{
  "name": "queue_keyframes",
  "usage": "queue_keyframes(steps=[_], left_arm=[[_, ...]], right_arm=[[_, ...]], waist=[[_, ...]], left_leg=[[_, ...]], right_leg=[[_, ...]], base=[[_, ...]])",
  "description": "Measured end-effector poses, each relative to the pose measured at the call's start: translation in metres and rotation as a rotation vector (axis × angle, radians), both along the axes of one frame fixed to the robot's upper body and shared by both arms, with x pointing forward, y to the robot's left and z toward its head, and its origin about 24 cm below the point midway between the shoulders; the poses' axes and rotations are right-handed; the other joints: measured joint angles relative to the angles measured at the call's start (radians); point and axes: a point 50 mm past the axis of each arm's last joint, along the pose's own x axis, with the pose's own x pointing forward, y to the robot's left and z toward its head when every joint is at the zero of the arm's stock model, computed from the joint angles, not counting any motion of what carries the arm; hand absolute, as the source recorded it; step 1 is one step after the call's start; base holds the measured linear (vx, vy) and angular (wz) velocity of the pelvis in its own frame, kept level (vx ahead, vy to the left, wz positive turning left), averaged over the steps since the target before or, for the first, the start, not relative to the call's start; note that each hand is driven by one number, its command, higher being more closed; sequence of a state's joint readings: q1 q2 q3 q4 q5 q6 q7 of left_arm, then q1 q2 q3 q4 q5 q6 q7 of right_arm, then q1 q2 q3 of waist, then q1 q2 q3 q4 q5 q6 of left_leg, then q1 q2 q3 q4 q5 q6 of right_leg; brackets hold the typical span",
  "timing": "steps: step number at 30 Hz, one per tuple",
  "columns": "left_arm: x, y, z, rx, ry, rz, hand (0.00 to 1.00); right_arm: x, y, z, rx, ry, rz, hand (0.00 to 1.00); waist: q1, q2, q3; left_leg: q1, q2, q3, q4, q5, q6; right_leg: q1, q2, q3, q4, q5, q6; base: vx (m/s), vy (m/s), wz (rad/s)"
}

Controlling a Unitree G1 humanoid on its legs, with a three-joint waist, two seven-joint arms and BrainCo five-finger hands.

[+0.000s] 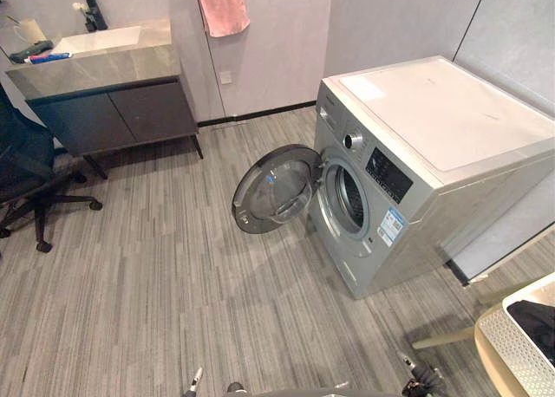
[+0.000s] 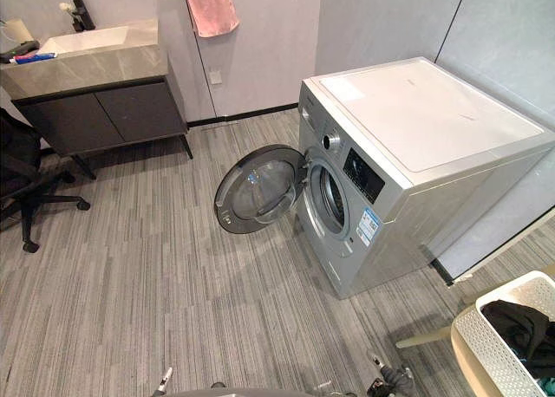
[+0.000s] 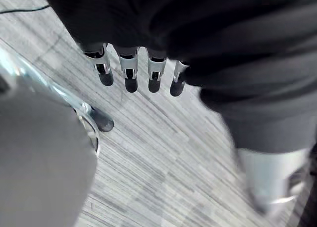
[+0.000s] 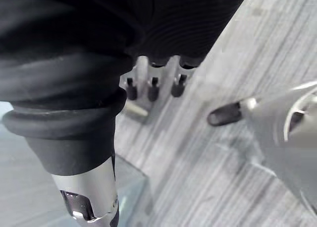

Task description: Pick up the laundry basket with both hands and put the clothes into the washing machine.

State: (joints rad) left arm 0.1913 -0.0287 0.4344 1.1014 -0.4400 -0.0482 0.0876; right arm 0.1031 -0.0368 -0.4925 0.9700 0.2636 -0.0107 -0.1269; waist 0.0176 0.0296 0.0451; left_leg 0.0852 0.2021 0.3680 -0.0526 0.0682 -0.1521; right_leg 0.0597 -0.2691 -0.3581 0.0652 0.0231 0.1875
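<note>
Right of slack-fingered R hand (image 4: 153, 89), apart: laundry basket (image 2: 487, 355); L hand (image 3: 130, 72) slack too.

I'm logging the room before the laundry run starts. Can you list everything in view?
washing machine: one, silver-grey, right of centre
door: one, round, glass, swung open at the machine's front
laundry basket: one, cream, lower right corner
clothes: one pile, dark, inside the basket
towel: one, pink, on the back wall
vanity cabinet: one, dark, grey top, upper left
office chair: one, black, left edge
left hand: one, silver, dark-tipped fingers, open above the floor
right hand: one, silver, dark-tipped fingers, open above the floor
</note>
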Motion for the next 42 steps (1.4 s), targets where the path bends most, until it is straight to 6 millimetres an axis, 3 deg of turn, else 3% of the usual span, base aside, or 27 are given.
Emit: queue_keyframes(steps=[9, 13, 18, 20, 21, 22, 24, 26, 28, 29, 31, 32, 33, 34, 35, 36, 37, 38, 39, 40, 41, 42], left_arm=[[0.004, 0.0, 0.0, 0.01, 0.008, -0.125, 0.0], [0.019, 0.003, 0.003, 0.036, -0.035, -0.142, 0.0], [0.006, -0.001, 0.002, 0.029, -0.008, -0.036, 0.0], [0.003, -0.005, 0.001, 0.016, -0.004, 0.015, 0.0], [-0.003, -0.013, -0.001, -0.01, 0.011, 0.074, 0.0], [-0.007, -0.014, -0.001, -0.019, 0.025, 0.07, 0.0], [-0.015, -0.006, 0.0, 0.005, 0.043, 0.085, 0.0], [-0.014, 0.001, 0.001, 0.031, 0.043, 0.061, 0.0], [-0.011, 0.003, 0.001, 0.051, 0.048, 0.0, 0.0], [-0.004, 0.004, 0.002, 0.061, 0.039, -0.054, 0.0], [0.017, 0.009, 0.004, 0.092, 0.013, -0.187, 0.0], [0.035, 0.01, 0.006, 0.112, -0.024, -0.248, 0.0], [0.045, 0.01, 0.008, 0.122, -0.05, -0.257, 0.0], [0.059, 0.01, 0.011, 0.135, -0.085, -0.274, 0.0], [0.073, 0.009, 0.015, 0.15, -0.126, -0.289, 0.0], [0.081, 0.005, 0.017, 0.15, -0.15, -0.309, 0.0], [0.089, 0.0, 0.019, 0.154, -0.174, -0.351, 0.0], [0.084, 0.003, 0.018, 0.161, -0.162, -0.348, 0.0], [0.082, 0.002, 0.017, 0.152, -0.152, -0.346, 0.0], [0.081, -0.004, 0.015, 0.131, -0.141, -0.364, 0.0], [0.086, -0.02, 0.014, 0.097, -0.157, -0.392, 0.0], [0.097, -0.024, 0.016, 0.101, -0.176, -0.446, 0.0]], right_arm=[[0.005, 0.01, -0.003, 0.028, 0.016, 0.097, 0.0], [0.014, 0.011, -0.002, 0.021, 0.002, 0.113, 0.0], [0.033, 0.015, 0.005, -0.005, -0.052, 0.094, 0.0], [0.04, 0.019, 0.007, 0.002, -0.076, 0.097, 0.0], [0.052, 0.021, 0.011, 0.004, -0.112, 0.107, 0.0], [0.054, 0.024, 0.011, 0.007, -0.118, 0.117, 0.0], [0.061, 0.049, 0.011, 0.061, -0.141, 0.155, 0.0], [0.058, 0.061, 0.008, 0.095, -0.135, 0.15, 0.0], [0.059, 0.063, 0.009, 0.095, -0.144, 0.161, 0.0], [0.058, 0.059, 0.011, 0.082, -0.158, 0.156, 0.0], [0.057, 0.052, 0.014, 0.059, -0.183, 0.138, 0.0], [0.054, 0.05, 0.014, 0.056, -0.179, 0.134, 0.0], [0.055, 0.05, 0.014, 0.055, -0.18, 0.135, 0.0], [0.057, 0.05, 0.015, 0.049, -0.183, 0.138, 0.0], [0.061, 0.044, 0.017, 0.027, -0.189, 0.136, 0.0], [0.06, 0.039, 0.017, 0.017, -0.185, 0.126, 0.0], [0.046, 0.034, 0.012, 0.011, -0.144, 0.1, 0.0], [0.027, 0.031, 0.004, 0.015, -0.081, 0.094, 0.0], [0.025, 0.032, 0.002, 0.02, -0.064, 0.105, 0.0], [0.025, 0.026, 0.002, 0.009, -0.05, 0.108, 0.0], [0.023, 0.005, 0.005, -0.032, -0.036, 0.076, 0.0], [0.006, 0.002, -0.001, -0.016, 0.024, 0.034, 0.0]], waist=[[-0.011, 0.013, 0.007], [-0.002, 0.036, 0.07], [0.002, 0.031, 0.096], [0.002, 0.039, 0.096], [0.026, 0.052, 0.096], [0.033, 0.064, 0.095], [0.022, 0.022, 0.084], [0.021, 0.002, 0.068], [0.023, 0.0, 0.047], [0.023, -0.007, 0.033], [0.02, 0.004, 0.033], [0.017, 0.005, 0.031], [0.016, 0.005, 0.032], [0.023, 0.004, 0.036], [0.013, 0.022, 0.049], [-0.001, 0.028, 0.055], [-0.016, 0.018, 0.058], [-0.013, -0.018, 0.048], [-0.007, -0.028, 0.043], [-0.008, -0.008, 0.037], [-0.009, 0.062, 0.039], [-0.021, 0.037, 0.063]], left_leg=[[-0.025, 0.004, -0.042, 0.023, 0.0, 0.002], [-0.132, 0.036, -0.102, 0.188, -0.039, 0.043], [-0.21, 0.023, -0.177, 0.394, -0.043, 0.04], [-0.209, 0.019, -0.201, 0.422, -0.093, 0.031], [-0.174, -0.049, -0.303, 0.427, -0.232, 0.001], [-0.151, -0.064, -0.324, 0.398, -0.299, 0.025], [-0.121, -0.072, -0.254, 0.381, -0.339, 0.041], [-0.094, -0.052, -0.157, 0.36, -0.344, 0.046], [-0.061, -0.036, -0.046, 0.331, -0.338, 0.046], [-0.041, -0.032, 0.019, 0.318, -0.336, 0.045], [-0.021, -0.037, 0.057, 0.315, -0.331, 0.051], [-0.016, -0.037, 0.073, 0.32, -0.325, 0.061], [-0.004, -0.035, 0.097, 0.313, -0.323, 0.065], [0.037, -0.028, 0.161, 0.276, -0.318, 0.07], [0.085, -0.015, 0.217, 0.242, -0.321, 0.061], [0.11, -0.008, 0.241, 0.243, -0.326, 0.054], [0.149, -0.03, 0.261, 0.265, -0.327, 0.052], [0.169, -0.04, 0.249, 0.297, -0.325, 0.057], [0.166, -0.044, 0.22, 0.303, -0.324, 0.073], [0.148, -0.059, 0.149, 0.252, -0.345, 0.113], [0.112, -0.003, 0.129, 0.212, -0.38, 0.066], [0.107, -0.032, 0.116, 0.21, -0.361, 0.054]], right_leg=[[0.022, 0.006, -0.027, -0.017, -0.008, 0.004], [0.025, 0.024, -0.052, -0.016, -0.023, 0.002], [0.022, -0.013, -0.014, 0.02, -0.032, 0.011], [0.0, -0.01, 0.029, 0.028, -0.023, -0.002], [-0.047, 0.001, 0.124, 0.043, -0.016, -0.006], [-0.065, 0.023, 0.164, 0.044, -0.015, -0.006], [-0.083, 0.05, 0.298, -0.023, 0.028, -0.049], [-0.116, 0.075, 0.377, -0.049, 0.082, -0.098], [-0.164, 0.107, 0.418, -0.073, 0.15, -0.108], [-0.192, 0.126, 0.451, -0.092, 0.184, -0.107], [-0.235, 0.153, 0.49, -0.086, 0.202, -0.122], [-0.278, 0.172, 0.469, -0.059, 0.235, -0.117], [-0.301, 0.189, 0.421, -0.048, 0.256, -0.137], [-0.309, 0.223, 0.29, -0.081, 0.314, -0.215], [-0.33, 0.209, 0.068, 0.031, 0.125, -0.315], [-0.357, 0.164, -0.02, 0.144, 0.048, -0.328], [-0.358, 0.076, -0.148, 0.298, 0.004, -0.365], [-0.339, 0.084, -0.138, 0.293, 0.017, -0.309], [-0.337, 0.104, -0.105, 0.263, 0.033, -0.282], [-0.334, 0.152, -0.071, 0.189, 0.069, -0.22], [-0.395, 0.157, -0.084, 0.32, -0.022, -0.271], [-0.413, 0.043, -0.066, 0.6, -0.171, -0.265]], base=[[-0.01, -0.006, 0.12], [-0.06, -0.032, 0.29], [-0.05, 0.012, -0.11], [-0.04, 0.107, -0.77], [-0.06, 0.214, -1.32], [-0.06, 0.303, -1.81], [-0.04, 0.23, -1.52], [0.03, 0.121, -1.34], [0.08, 0.086, -1.82], [0.1, 0.058, -1.89], [0.1, 0.012, -1.63], [0.1, -0.032, -1.63], [0.09, -0.078, -1.97], [0.06, -0.127, -2.11], [0.04, -0.152, -1.93], [0.03, -0.118, -1.3], [0.02, -0.085, -1.22], [0.02, -0.092, -1.33], [-0.04, -0.128, -1.44], [-0.14, -0.12, -1.17], [-0.13, -0.117, -0.62], [-0.1, -0.123, 0.06]])
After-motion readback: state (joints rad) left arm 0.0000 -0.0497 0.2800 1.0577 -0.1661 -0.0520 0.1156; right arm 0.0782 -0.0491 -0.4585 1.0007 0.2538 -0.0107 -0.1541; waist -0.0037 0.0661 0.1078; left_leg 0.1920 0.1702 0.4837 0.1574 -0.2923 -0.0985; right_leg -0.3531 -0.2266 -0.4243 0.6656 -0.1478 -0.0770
